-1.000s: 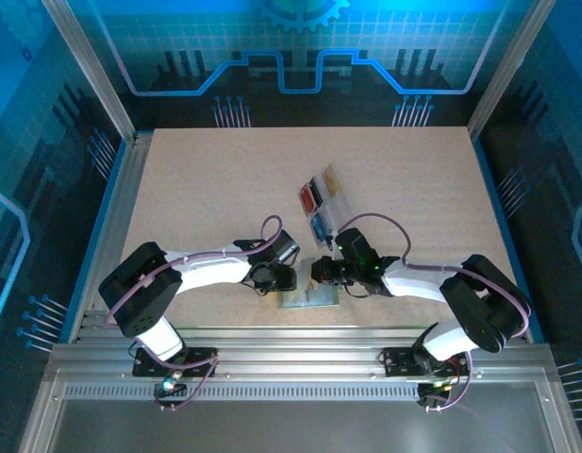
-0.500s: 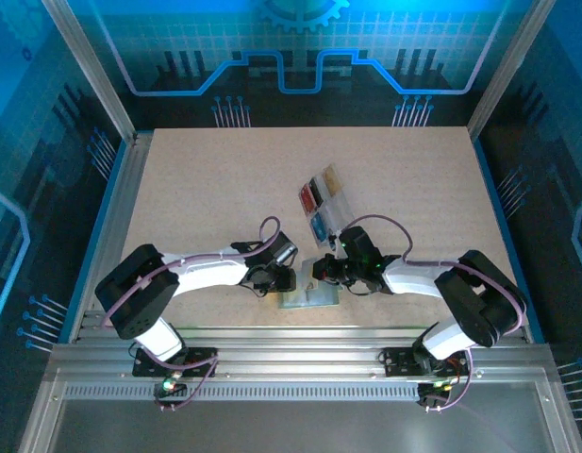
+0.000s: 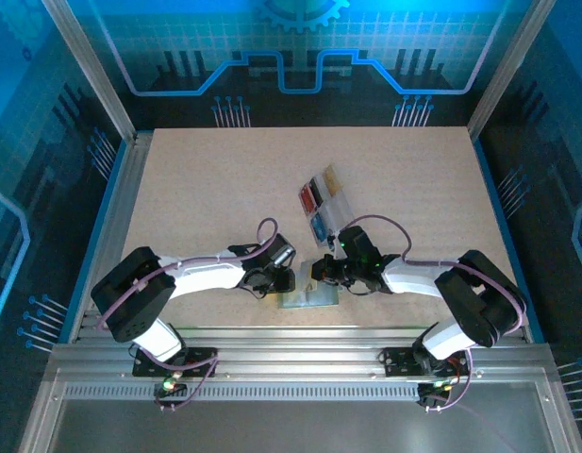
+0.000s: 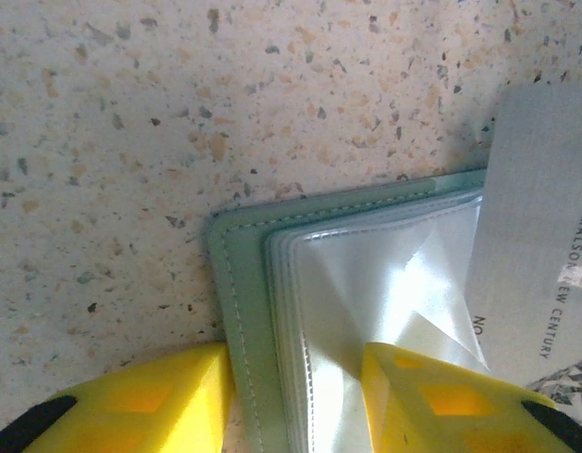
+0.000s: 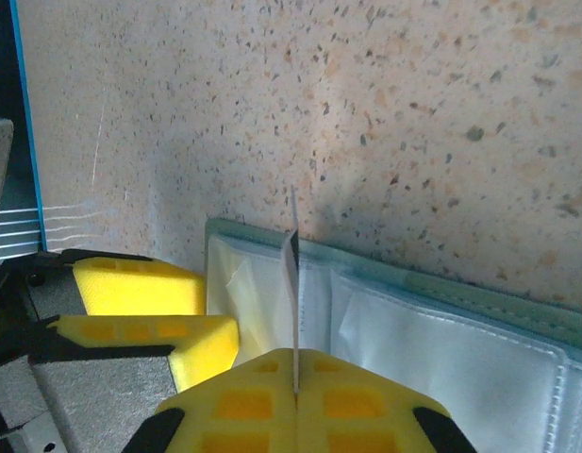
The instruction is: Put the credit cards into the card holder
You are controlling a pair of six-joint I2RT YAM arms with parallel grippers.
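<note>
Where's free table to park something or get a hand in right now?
Free: the wide left stretch of table between the left rail and the card tray; the right stretch between tray and right rail; the far strip behind the tray. Crowded: near centre, where the left pincer and right pincer meet over the wallet, tray just behind them.
</note>
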